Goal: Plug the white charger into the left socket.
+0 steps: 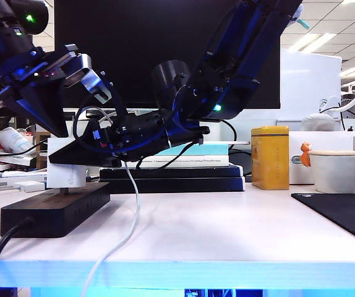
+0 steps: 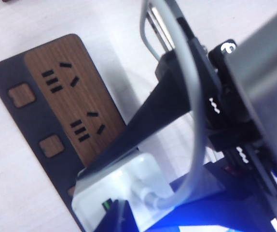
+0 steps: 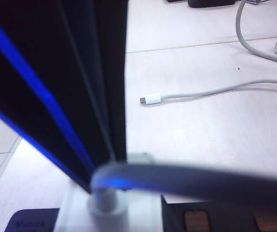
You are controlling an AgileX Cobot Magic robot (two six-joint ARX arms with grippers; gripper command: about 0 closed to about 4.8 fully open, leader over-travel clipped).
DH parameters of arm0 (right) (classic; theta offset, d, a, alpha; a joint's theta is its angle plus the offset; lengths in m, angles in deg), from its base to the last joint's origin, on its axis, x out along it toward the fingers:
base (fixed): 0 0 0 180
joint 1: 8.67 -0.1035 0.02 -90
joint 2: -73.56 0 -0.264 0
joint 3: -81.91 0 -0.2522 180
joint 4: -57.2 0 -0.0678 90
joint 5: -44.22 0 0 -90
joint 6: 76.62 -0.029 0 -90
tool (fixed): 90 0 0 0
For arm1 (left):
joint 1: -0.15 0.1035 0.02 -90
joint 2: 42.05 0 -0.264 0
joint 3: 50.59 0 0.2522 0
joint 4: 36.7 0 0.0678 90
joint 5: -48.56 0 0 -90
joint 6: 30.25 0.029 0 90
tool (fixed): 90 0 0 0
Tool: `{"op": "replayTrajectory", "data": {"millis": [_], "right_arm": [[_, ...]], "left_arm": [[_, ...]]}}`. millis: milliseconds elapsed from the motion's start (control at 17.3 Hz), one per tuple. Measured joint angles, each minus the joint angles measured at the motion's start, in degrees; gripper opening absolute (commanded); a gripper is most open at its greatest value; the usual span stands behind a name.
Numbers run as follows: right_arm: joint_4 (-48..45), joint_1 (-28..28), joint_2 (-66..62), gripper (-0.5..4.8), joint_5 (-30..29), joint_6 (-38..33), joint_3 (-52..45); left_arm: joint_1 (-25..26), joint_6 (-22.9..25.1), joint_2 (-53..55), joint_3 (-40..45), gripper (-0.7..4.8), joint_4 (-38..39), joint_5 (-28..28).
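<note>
Now, charger: the white rectangular plastic charger [image 1: 66, 175] is held just above the left end of the low black wood-topped power strip [image 1: 54, 210].
Right gripper [image 1: 72, 158]: clamped on the charger.
Left gripper [image 1: 57, 127]: clenched, held just above.

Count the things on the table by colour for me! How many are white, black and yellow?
White: 2, the white charger with its cable, and the mug.
Black: 2, the power strip and the mat.
Yellow: 1, the tin.
Total: 5, not counting the books or clutter behind.
</note>
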Motion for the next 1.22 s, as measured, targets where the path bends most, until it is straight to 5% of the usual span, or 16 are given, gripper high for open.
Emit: {"op": "replayTrajectory", "data": {"millis": [1043, 1101, 1217], "right_arm": [[4.94, -1.14, 0.04, 1.44, 2.1, 8.57, 0.2], [4.92, -1.14, 0.04, 1.73, 2.1, 8.57, 0.2], [4.94, -1.14, 0.11, 3.9, 2.49, 8.28, 0.2]], "left_arm": [[0.09, 0.42, -0.57, 3.28, -0.06, -0.76, -0.83], [0.09, 0.42, -0.57, 3.28, -0.06, -0.76, -0.85], [0.09, 0.44, -0.55, 3.13, -0.06, -0.68, -0.9]]}}
